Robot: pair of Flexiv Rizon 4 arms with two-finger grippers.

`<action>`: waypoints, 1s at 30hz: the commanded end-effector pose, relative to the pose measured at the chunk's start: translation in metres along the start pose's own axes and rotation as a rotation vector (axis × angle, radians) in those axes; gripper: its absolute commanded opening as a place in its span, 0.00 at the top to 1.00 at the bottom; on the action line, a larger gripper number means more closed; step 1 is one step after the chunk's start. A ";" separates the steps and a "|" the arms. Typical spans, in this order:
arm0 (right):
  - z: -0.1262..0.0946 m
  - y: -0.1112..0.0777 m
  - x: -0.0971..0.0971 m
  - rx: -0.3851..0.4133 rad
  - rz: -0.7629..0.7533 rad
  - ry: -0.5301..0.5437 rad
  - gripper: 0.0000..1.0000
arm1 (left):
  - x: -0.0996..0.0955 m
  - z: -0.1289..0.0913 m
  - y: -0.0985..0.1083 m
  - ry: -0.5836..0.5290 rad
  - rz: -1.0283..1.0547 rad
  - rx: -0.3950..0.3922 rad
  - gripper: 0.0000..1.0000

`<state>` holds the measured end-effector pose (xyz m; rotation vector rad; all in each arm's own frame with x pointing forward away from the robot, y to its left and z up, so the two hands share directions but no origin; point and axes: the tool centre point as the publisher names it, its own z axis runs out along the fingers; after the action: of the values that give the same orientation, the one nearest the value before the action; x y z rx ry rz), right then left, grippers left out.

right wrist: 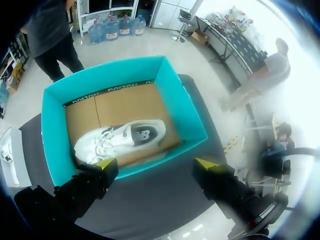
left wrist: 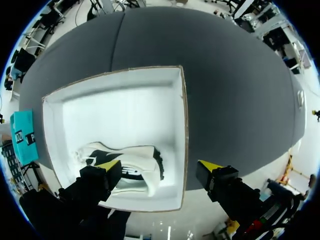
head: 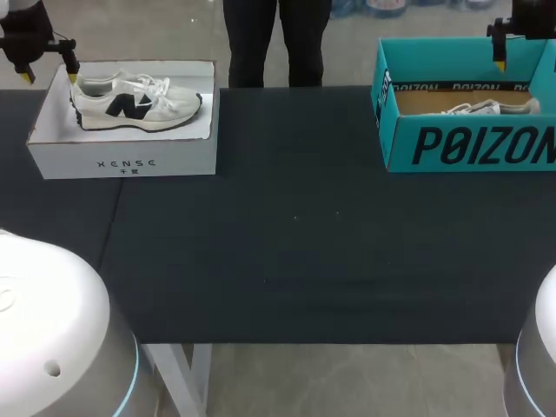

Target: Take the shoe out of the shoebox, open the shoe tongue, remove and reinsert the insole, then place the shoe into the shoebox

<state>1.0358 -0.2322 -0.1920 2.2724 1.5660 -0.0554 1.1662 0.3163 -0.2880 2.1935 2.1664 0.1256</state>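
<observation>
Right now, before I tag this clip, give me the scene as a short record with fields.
white shoebox: left of table, open
shoe one: white with dark logo, inside white shoebox
teal shoebox: right of table, open
shoe two: white, inside teal shoebox
left gripper: open, above white shoebox, over shoe one's end
right gripper: open, above teal shoebox's edge
stage: neither shoe taken out yet

Matt dark cloth table (head: 287,243), white cardboard shoebox (head: 122,161), teal cardboard shoebox (head: 469,143)
</observation>
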 end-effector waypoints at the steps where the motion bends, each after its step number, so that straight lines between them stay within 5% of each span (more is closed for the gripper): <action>1: 0.000 -0.001 0.000 -0.002 0.001 0.000 0.00 | 0.000 0.014 0.056 -0.006 -0.001 0.070 0.00; 30: 0.000 -0.001 0.000 -0.002 0.001 0.000 0.00 | -0.006 0.063 0.064 0.013 -0.026 0.111 0.00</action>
<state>1.0358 -0.2321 -0.1920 2.2723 1.5661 -0.0555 1.2226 0.3067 -0.3408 2.1905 2.2256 0.1065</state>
